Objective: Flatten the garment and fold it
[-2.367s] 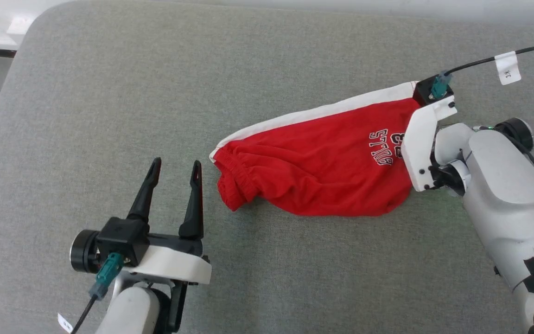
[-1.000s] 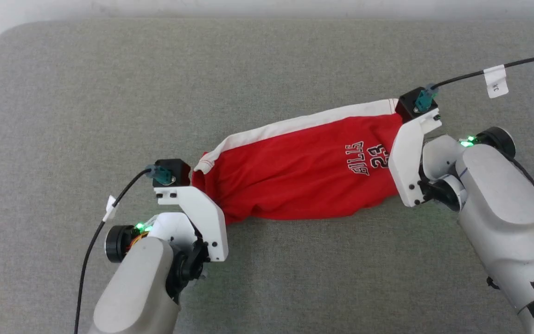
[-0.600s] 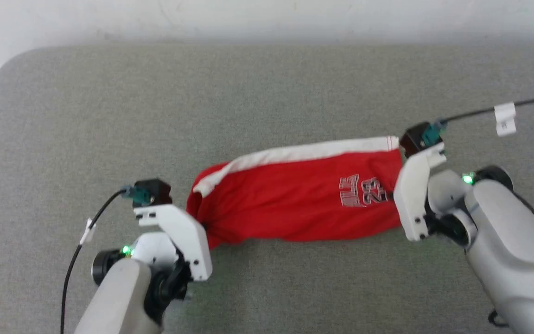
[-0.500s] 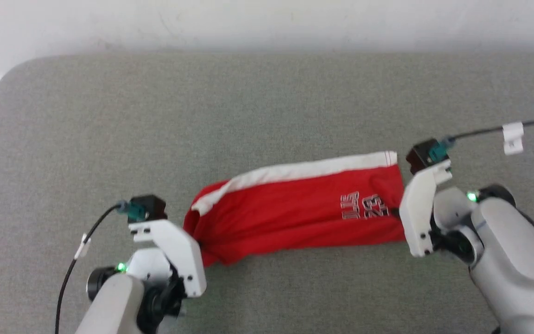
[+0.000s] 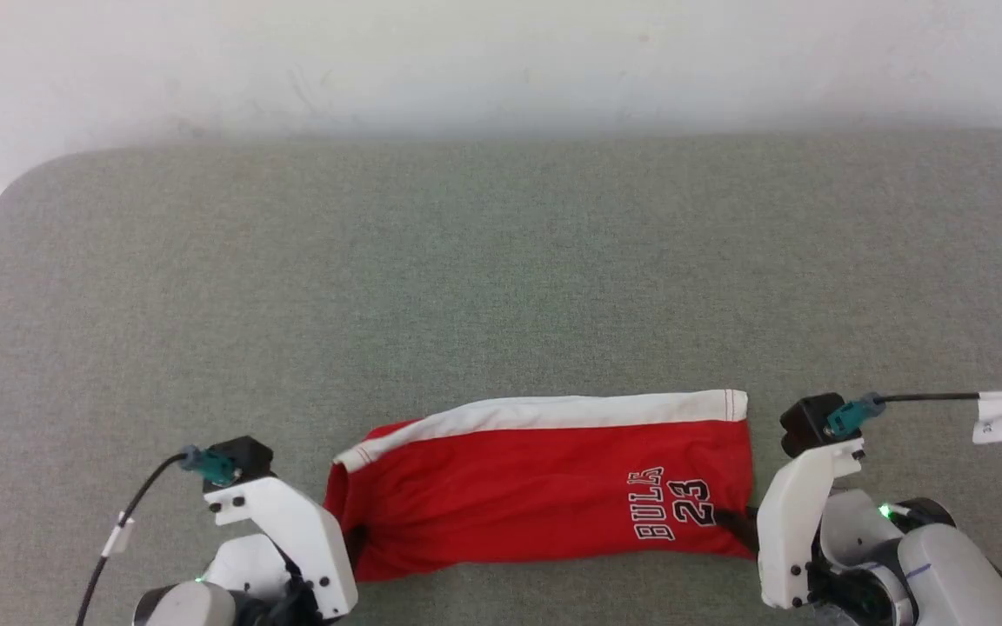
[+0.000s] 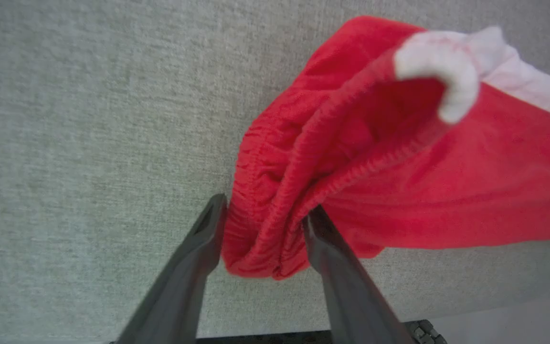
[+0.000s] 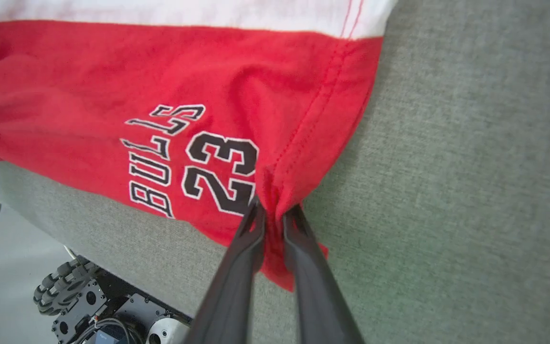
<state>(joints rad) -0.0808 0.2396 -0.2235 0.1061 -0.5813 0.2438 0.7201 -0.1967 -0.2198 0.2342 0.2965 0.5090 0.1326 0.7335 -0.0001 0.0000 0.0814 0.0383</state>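
Left gripper (image 6: pixel 265 208): fingers stand well apart, with the gathered waistband (image 6: pixel 322 129) bunched between them and touching both inner faces. The hold looks slack (judgement: no real pinch is evident). Right gripper (image 7: pixel 274 206): fingers almost together, clamped on a small tuck of the hem (image 7: pixel 351 81) just beside the print (image 7: pixel 189 157).

Garment (image 5: pixel 536 496): lies on the grey padded surface (image 5: pixel 501 261), in the 6 o'clock part of the head view, close to the near edge. Its long axis runs from 9 o'clock to 3 o'clock, waistband end at 9, leg opening at 3. The white stripe (image 5: pixel 553 410) follows the 12 o'clock edge. The cloth is drawn fairly smooth along its length; the waistband end is puckered and its mouth gapes.

Governing relation: one gripper sits at each end of the long axis. From the left gripper the garment runs off toward 3 o'clock; from the right gripper it runs toward 9 o'clock. Both contact points lie on the 6 o'clock edge, opposite the stripe. The left arm is nearer the waistband, the right arm nearer the hem; neither is nearer the middle.

Assessment: flattening appears largely done, folding not begun. For an end-to-end fold the right gripper already has purchase, whereas the left would need to close first. Risk noted: thin fabric may slip from so small a tuck.
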